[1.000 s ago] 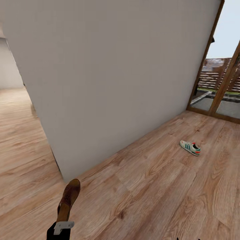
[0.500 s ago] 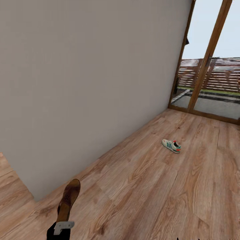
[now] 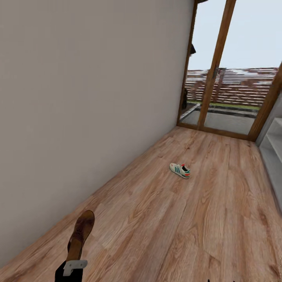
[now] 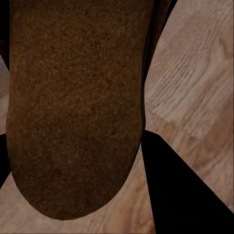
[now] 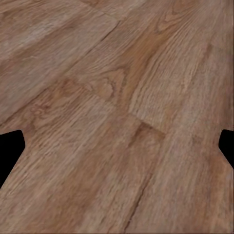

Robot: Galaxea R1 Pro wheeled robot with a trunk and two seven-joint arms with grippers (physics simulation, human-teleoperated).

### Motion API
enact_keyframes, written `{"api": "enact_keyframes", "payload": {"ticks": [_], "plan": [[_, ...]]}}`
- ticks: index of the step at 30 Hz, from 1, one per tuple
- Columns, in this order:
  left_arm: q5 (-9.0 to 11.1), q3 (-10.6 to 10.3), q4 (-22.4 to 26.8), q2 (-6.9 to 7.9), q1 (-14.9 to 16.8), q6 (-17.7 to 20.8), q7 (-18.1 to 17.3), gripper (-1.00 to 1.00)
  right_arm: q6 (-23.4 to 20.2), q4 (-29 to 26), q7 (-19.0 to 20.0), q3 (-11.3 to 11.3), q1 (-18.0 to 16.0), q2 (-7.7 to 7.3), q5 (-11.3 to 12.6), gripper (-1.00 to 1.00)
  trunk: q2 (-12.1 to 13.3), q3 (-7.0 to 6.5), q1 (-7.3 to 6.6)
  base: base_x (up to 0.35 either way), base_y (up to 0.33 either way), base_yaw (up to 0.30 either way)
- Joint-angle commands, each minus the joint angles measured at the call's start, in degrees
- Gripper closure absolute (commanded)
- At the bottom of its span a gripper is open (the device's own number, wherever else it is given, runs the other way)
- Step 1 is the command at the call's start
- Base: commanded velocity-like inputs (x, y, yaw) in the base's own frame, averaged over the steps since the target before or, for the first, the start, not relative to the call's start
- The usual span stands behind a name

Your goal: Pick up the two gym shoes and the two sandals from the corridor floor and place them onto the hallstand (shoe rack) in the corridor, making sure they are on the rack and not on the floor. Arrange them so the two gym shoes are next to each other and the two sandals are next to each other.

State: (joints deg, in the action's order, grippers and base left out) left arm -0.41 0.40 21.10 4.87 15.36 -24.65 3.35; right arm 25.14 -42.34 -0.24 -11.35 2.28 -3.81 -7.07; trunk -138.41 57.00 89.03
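Note:
One brown sandal [image 3: 80, 233] hangs toe-forward over the corridor floor [image 3: 164, 223] at the lower left of the head view, with my left gripper [image 3: 73, 267] shut on its heel end. In the left wrist view the sandal's brown sole [image 4: 73, 107] lies right in front of the camera, with a black finger [image 4: 180, 190] beside it. One white gym shoe [image 3: 180, 170] with green stripes lies on the floor ahead, about mid-corridor. My right gripper [image 5: 117, 146] is open over bare planks. The hallstand's pale grey-white edge [image 3: 274, 152] shows at the far right.
A plain grey wall [image 3: 86, 102] runs along the left side of the corridor. At the far end stand wood-framed glass doors [image 3: 213, 78] with a fence and paved ground beyond. Open floor lies between me and the gym shoe.
The camera has turned, so the wall's corner and the room on the left have left the picture and the pale unit has come in at the right. The sandal stays in my left gripper.

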Motion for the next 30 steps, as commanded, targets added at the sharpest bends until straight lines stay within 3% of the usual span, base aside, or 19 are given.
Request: {"api": "enact_keyframes", "payload": {"ticks": [1, 6, 30], "plan": [[-0.23, 0.04, -0.01, -0.01, 0.03, -0.13, 0.16, 1.00, 0.09, -0.02, -0.03, -0.16, 0.00, 0.03, -0.58, -1.00, -0.01, 0.04, 0.01, 0.181, -0.226, -0.270], [-0.24, 0.04, -0.01, 0.00, 0.03, -0.13, 0.16, 1.00, 0.09, 0.09, 0.10, -0.07, 0.00, 0.03, -0.66, -1.00, -0.01, 0.04, 0.01, 0.181, -0.226, -0.149], [-0.20, 0.04, -0.01, 0.06, 0.03, -0.16, 0.16, 1.00, 0.09, 0.07, 0.10, 0.01, 0.00, 0.03, -0.67, -1.00, -0.01, 0.04, 0.01, 0.215, -0.215, -0.003]]}}
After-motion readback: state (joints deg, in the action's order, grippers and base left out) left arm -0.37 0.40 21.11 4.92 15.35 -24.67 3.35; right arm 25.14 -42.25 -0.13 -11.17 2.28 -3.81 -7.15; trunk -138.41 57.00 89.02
